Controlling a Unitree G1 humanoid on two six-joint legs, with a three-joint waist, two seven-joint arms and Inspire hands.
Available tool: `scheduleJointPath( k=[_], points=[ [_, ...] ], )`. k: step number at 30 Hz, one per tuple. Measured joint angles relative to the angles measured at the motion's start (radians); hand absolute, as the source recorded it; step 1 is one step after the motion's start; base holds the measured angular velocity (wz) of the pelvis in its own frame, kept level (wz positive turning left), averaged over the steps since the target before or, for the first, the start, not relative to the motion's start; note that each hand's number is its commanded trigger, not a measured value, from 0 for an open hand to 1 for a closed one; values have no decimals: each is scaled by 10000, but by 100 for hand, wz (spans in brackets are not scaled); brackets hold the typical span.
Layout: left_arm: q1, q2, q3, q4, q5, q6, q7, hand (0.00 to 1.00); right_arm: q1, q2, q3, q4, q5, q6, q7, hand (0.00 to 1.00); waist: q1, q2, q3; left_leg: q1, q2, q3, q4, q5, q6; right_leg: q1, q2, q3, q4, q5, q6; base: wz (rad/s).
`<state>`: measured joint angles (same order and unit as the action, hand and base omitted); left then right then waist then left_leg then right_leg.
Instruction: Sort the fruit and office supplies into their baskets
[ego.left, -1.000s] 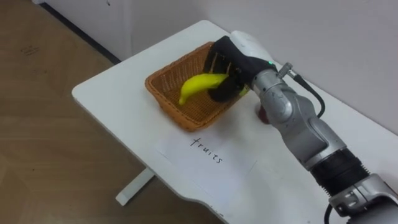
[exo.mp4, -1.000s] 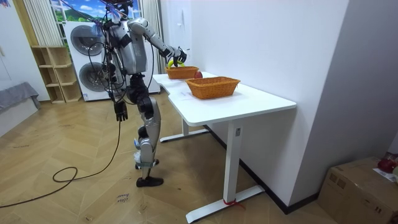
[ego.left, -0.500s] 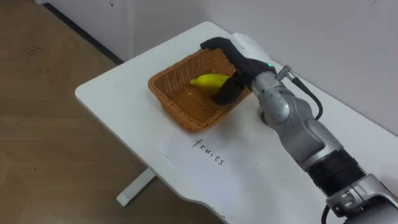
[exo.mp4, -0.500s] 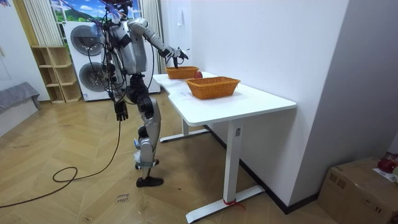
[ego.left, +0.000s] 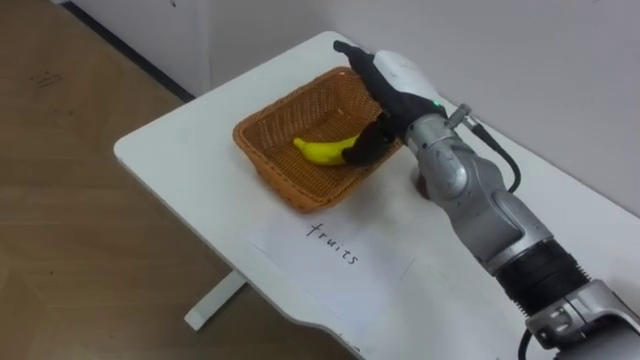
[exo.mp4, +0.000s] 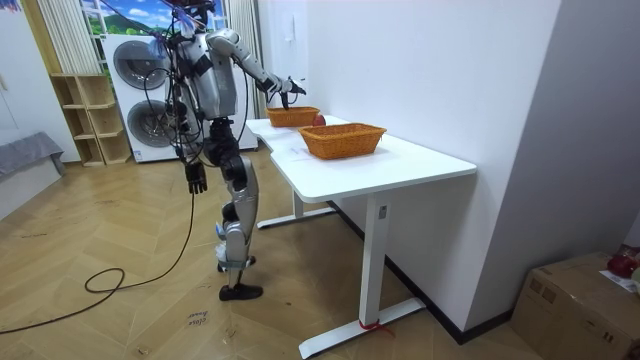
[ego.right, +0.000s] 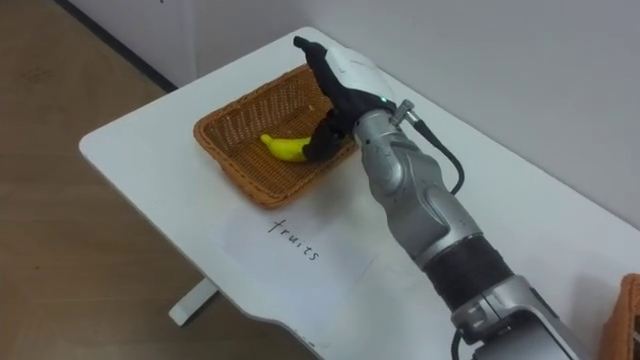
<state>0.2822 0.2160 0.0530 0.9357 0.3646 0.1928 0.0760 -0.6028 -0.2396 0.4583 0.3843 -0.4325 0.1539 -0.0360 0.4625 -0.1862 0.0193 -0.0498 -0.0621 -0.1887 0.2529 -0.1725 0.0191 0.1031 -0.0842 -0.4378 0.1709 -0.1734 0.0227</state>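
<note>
Banana (ego.left: 325, 151): in fruit basket (ego.left: 262, 163) on surface (ego.left: 180, 150) | right robot hand (ego.left: 392, 85): over rim — fingers spread, holds nothing, thumb near banana's end | left robot hand (exo.mp4: 195, 180): hangs at side, state unclear | step: lift straight up before swinging off, spare the wicker.

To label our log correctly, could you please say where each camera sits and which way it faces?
Left eye view: on the robot's head, looking down at the table corner and the basket holding the banana; right arm and open right robot hand show.
Right eye view: just beside it, same scene and arm.
Room view: standing off across the floor, facing the table; robot except its head, left robot hand hanging.
All share the basket and that hand.
</note>
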Motion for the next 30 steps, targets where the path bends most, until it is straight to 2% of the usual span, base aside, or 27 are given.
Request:
scheduleJointPath(
  k=[3, 9, 16, 19, 23, 27, 30],
  points=[
    [-17, -14, 54, 1, 3, -23, 83, 0, 0, -60, -118, 45, 752, -13, -88, 0, -117, 16, 11, 63, -4, 16, -45, 1, 23, 51, -9, 32, 1, 2, 5, -2],
    [-31, -107, 27, 5, -9, -31, 104, 0, 4, -248, -568, 45, 1761, -260, -833, 0, -548, 221, 131, 58, -11, -7, 54, -20, 45, 103, -9, -14, 6, 11, 16, 0],
    [-14, -380, 2, 191, -3, -19, 322, 0, 9, -239, -1209, 57, 2709, -562, -1949, 0, -791, 753, 30, 142, 6, 179, -31, -14, 65, 60, -13, 218, 4, 30, 40, -7],
    [40, -452, -7, 262, -21, 4, 440, 0, 9, -222, -1305, 128, 3099, -576, -2345, 0, -854, 887, 17, 176, 28, 243, -157, 16, 73, -6, -14, 284, 11, 31, 39, -9],
    [42, -492, -205, 172, -28, -7, 443, 0, 9, -195, -1327, 143, 3838, -670, -2817, 0, -1050, 1007, -41, 77, 26, 255, -151, 21, 80, -131, -28, 264, 10, 33, 40, 0],
    [60, -541, -226, 61, -108, -101, 510, 0, 18, -180, -1746, 146, 4853, -696, -3229, 0, -1162, 1202, -70, 98, 5, 275, -136, 38, 105, -140, -54, 264, -2, 38, 49, 0],
    [164, -543, -273, 65, -128, -110, 515, 0, 18, -178, -1878, 316, 5097, -927, -3704, 0, -1325, 1326, -93, 115, 0, 273, -151, 40, 108, -126, -60, 264, -9, 39, 51, 0]
  ],
)
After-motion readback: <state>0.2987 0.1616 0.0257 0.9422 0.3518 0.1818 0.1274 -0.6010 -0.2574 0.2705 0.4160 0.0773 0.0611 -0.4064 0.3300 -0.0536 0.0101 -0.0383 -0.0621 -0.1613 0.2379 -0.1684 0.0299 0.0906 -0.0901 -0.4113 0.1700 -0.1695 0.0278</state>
